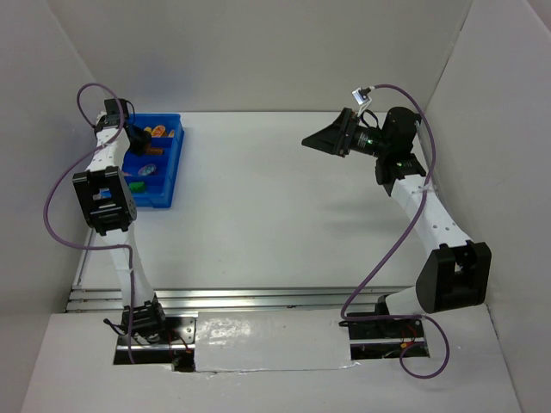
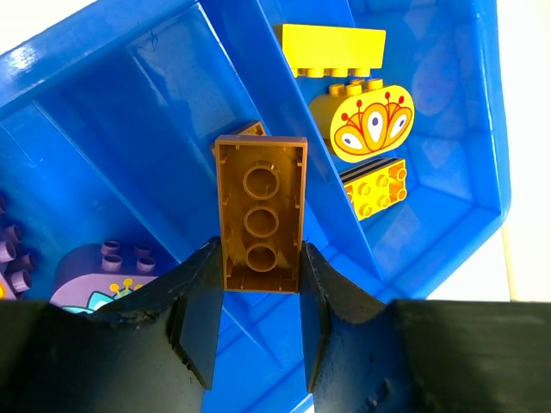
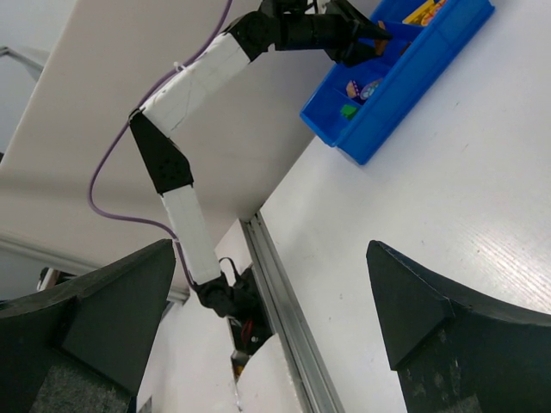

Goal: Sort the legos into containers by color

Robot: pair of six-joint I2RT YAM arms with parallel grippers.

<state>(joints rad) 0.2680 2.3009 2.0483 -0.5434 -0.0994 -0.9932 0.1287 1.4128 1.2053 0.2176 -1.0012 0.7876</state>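
Observation:
The blue bin (image 1: 168,185) stands at the far left of the table; it also shows in the left wrist view (image 2: 120,95) and in the right wrist view (image 3: 405,77). My left gripper (image 2: 260,251) is over the bin, shut on an orange-brown block (image 2: 260,215) held underside up above a ridge. One compartment holds a yellow block (image 2: 331,49), a yellow-and-red round piece (image 2: 366,125) and an orange-yellow block (image 2: 374,188). A purple oval (image 2: 95,275) lies in another compartment. My right gripper (image 1: 314,140) is open and empty, raised over the table's far middle.
White walls close in the table on the left, back and right. A metal rail (image 3: 284,310) runs along the near edge in front of the arm bases. A green piece (image 3: 349,110) lies in the bin's near end.

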